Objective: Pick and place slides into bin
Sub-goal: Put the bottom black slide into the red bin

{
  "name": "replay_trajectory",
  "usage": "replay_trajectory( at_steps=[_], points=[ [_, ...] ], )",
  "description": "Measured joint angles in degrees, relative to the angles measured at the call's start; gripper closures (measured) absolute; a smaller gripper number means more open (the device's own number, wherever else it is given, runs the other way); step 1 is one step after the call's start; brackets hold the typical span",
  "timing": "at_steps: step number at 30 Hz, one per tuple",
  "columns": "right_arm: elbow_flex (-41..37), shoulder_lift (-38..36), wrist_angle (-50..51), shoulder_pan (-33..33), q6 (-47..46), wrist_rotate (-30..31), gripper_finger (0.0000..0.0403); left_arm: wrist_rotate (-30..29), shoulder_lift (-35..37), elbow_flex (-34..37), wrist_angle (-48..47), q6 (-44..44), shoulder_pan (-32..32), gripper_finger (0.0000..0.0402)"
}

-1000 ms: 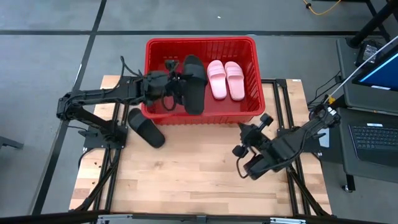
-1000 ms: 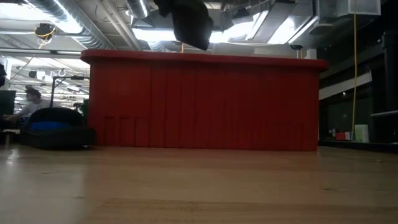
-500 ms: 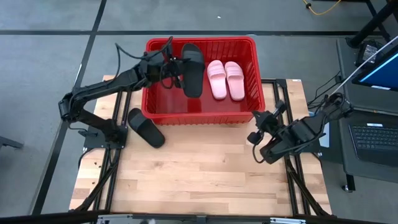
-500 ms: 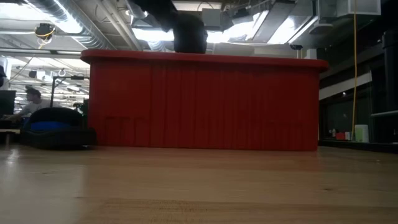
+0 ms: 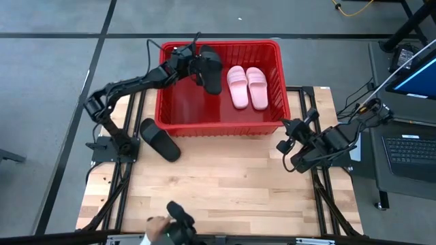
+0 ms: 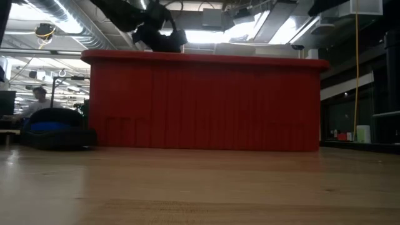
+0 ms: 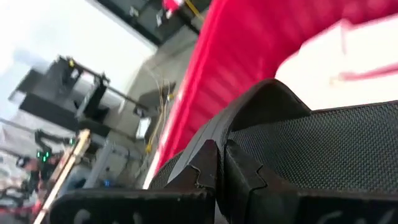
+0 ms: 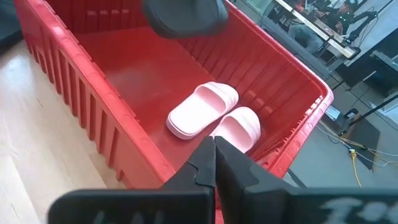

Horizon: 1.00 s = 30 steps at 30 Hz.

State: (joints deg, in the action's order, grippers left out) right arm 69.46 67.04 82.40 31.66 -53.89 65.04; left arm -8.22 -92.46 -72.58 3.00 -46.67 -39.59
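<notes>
The red bin [image 5: 219, 121] stands at the table's far middle, and two pink slides [image 5: 247, 87] lie side by side on its floor at the right. My left gripper [image 5: 195, 66] reaches in from the left, shut on a black slide [image 5: 210, 69] held over the bin's far left part. In the low view that slide [image 6: 161, 39] is hidden by the bin's near wall. A second black slide [image 5: 160, 139] lies flat on the table by the bin's near left corner. My right gripper [image 5: 285, 135] hovers shut off the bin's near right corner, holding nothing. My left gripper pinches the black slide at its side edge [image 7: 214, 127] between its two fingers. The fingers come nearly level from the table's left. The slide's textured face [image 7: 311, 143] spreads out beyond them. The slide is lifted clear, above the bin's rim.
A person's hand holding a dark object [image 5: 172, 226] shows at the table's near edge. Bare wooden table [image 5: 225, 184] lies in front of the bin. A laptop and a desk [image 5: 409, 146] stand past the right edge.
My left gripper has carried the black slide from the bin's near left part toward its far edge and a little down. The slide now looks shorter from above. My right gripper has drawn back toward the table's right and far side. A hand has appeared at the near edge.
</notes>
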Motion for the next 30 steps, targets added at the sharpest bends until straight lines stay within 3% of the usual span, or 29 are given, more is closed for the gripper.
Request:
replay_trajectory(
  at_steps=[4, 9, 30],
  points=[
    [-0.5, -1.0, -0.3, 0.0, 0.0, 0.1, 0.0397, 1.9, -1.2, 0.0, 0.5, -1.0, -2.2, 0.0398],
    [-0.5, -1.2, -0.4, 0.0, 0.2, 4.5, 0.0396, 7.4, -1.3, 0.0, 0.3, 1.0, -3.5, 0.0398],
    [-0.5, -1.2, -1.6, 0.0, 3.2, 5.0, 0.0398, 7.3, -1.4, 0.0, -3.3, 5.6, -0.6, 0.0398]
  ],
)
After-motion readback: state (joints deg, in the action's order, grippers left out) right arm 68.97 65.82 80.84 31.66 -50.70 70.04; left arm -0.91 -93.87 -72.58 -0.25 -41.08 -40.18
